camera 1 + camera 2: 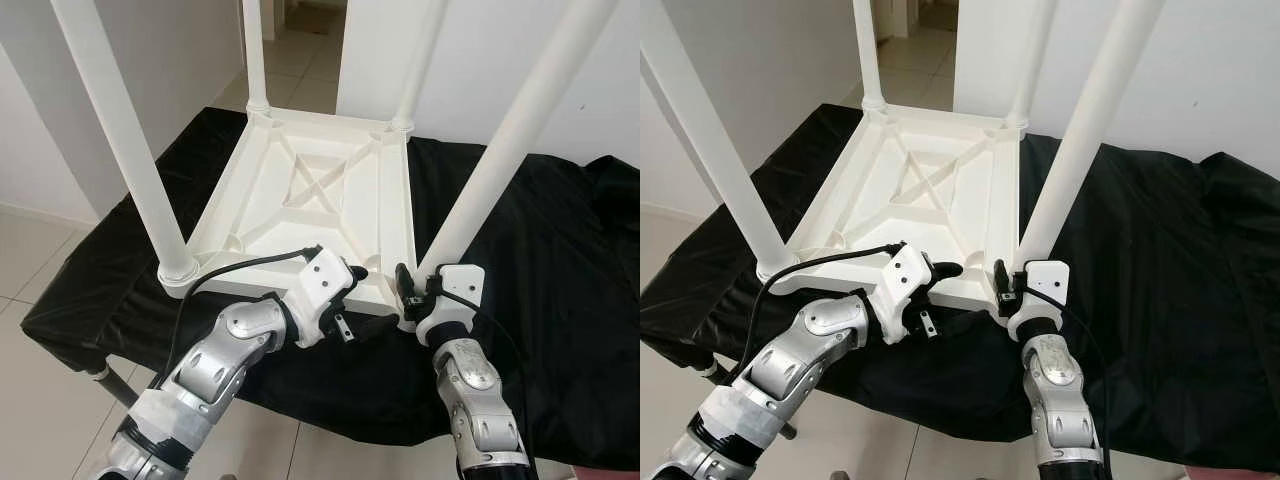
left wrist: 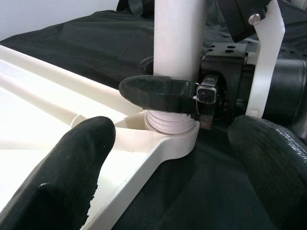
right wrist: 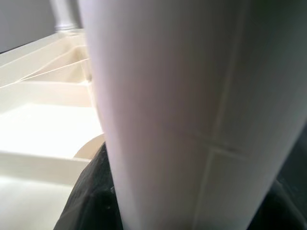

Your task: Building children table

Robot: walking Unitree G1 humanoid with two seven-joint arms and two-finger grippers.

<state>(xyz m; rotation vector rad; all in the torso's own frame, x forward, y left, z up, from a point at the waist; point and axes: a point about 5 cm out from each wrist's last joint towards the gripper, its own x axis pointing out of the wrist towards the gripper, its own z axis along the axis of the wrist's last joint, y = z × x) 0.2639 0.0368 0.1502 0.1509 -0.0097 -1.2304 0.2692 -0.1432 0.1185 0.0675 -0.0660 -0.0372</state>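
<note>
I've got a white plastic kids' table (image 1: 320, 190) upside down in the middle of the frame, flat on a black cloth (image 1: 560, 260) draped over a bench, w/ all four legs standing up out of the corner sockets. Near-left leg (image 1: 125, 140) runs off the upper left of the frame, near-right leg (image 1: 510, 140) runs off the upper right, and the two far legs sit at the top centre. Right gripper (image 1: 412, 288) is at lower centre-right, at the base of the near-right leg where it meets the corner socket; its fingers (image 2: 158, 93) are clamped on that leg, one black finger wrapped across the front of the leg just above the threaded collar, per the left wrist view. Right wrist view is basically the white leg up close, blurry, w/ table ribs behind. Left gripper (image 1: 365, 300) is at lower centre, just beside the table's near edge, pointing toward that same corner; its fingers (image 2: 67, 172) are spread apart, holding nothing, one over the table rim, the other over the cloth. Tile floor (image 1: 40, 270) at the left edge, white wall at the top right.
</note>
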